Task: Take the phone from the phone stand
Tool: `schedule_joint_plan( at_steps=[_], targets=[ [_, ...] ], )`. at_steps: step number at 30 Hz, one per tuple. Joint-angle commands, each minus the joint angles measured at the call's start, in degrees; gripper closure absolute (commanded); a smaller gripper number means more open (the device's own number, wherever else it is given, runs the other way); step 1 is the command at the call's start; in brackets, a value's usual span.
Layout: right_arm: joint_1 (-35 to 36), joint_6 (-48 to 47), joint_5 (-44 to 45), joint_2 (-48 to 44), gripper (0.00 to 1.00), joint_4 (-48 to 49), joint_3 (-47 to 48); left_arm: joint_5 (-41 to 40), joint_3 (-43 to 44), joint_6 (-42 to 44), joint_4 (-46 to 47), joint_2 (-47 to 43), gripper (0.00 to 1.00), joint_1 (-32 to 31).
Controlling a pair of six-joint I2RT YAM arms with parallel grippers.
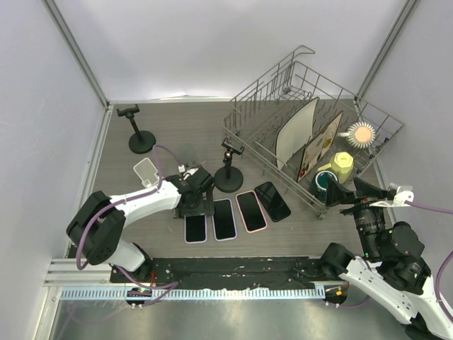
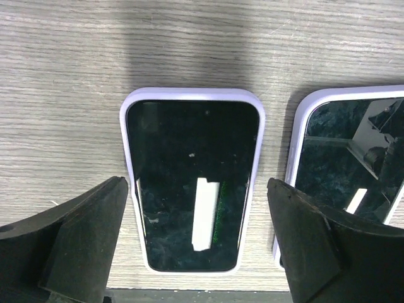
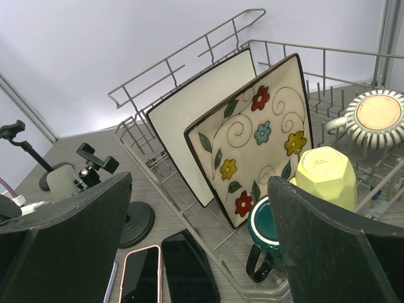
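A phone in a lilac case [image 2: 192, 183] lies flat and face up on the wooden table, leftmost in a row of several phones [image 1: 195, 229]. My left gripper [image 2: 197, 246] hovers just above it, open, with a finger on each side and neither touching the case. In the top view this gripper [image 1: 192, 207] is just left of a black phone stand [image 1: 228, 177], whose clamp holds nothing. A second empty stand [image 1: 141, 139] is at the far left. My right gripper [image 1: 347, 194] is open in the air near the dish rack, holding nothing.
Other phones [image 1: 224, 218] [image 1: 251, 210] [image 1: 272, 201] lie side by side right of the lilac one. A wire dish rack [image 1: 322, 212] at the right holds two plates [image 3: 252, 136], a yellow cup [image 3: 327, 178], a teal mug [image 3: 268, 237] and a striped mug [image 3: 377, 113]. A small white-rimmed object [image 1: 145, 171] is near the left arm.
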Motion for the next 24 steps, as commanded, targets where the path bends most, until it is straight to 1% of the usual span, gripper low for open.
schedule_joint_plan(
  at_steps=[1,7,11,12,14,15,17,18,20,21,22,23,24],
  targets=[
    [-0.1,-1.0,0.6,1.4,0.06,2.0,-0.1,-1.2,1.1,0.2,1.8,-1.4,0.00,-0.3],
    [-0.1,-1.1,0.7,1.4,0.06,2.0,-0.1,-2.9,4.1,1.8,-0.1,-3.0,0.00,0.9],
    [-0.1,-1.0,0.6,1.5,0.06,2.0,-0.1,-4.8,6.4,4.7,-1.5,-9.2,0.00,4.5],
    [-0.2,-1.0,0.6,1.3,0.06,2.0,-0.1,-5.8,6.8,5.2,-1.4,-12.3,0.00,7.4],
    [-0.1,-1.1,0.7,1.3,0.06,2.0,-0.1,-6.0,6.9,7.0,-0.8,-15.5,0.00,11.3],
    [-0.1,-1.0,0.7,1.2,0.06,1.9,-0.1,-5.5,7.4,7.7,-0.5,-18.3,0.00,15.9],
    [-0.1,-1.0,0.9,1.3,0.06,1.9,-0.1,-2.3,8.3,9.2,-0.1,-20.6,0.00,20.5],
    [-0.1,-1.0,0.9,1.2,0.06,1.9,-0.2,-1.7,9.3,10.4,0.1,-21.9,0.00,24.5],
    [-0.1,-1.0,1.0,1.3,0.06,1.9,-0.2,-1.6,9.9,11.3,0.7,-25.2,0.00,28.3],
    [-0.1,-1.0,0.9,1.3,0.06,1.9,-0.2,-1.6,10.1,11.6,0.9,-26.3,0.00,32.0],
    [-0.1,-1.0,1.0,1.4,0.06,1.8,-0.2,-1.4,10.1,11.6,1.1,-28.5,0.00,34.0],
    [0.0,-1.0,0.9,1.5,0.06,1.9,-0.2,0.8,10.0,11.6,1.2,-29.9,0.00,36.1],
    [-0.1,-1.0,1.0,1.5,0.06,1.8,-0.2,2.0,9.7,11.6,1.5,-31.1,0.00,39.8]
  ],
)
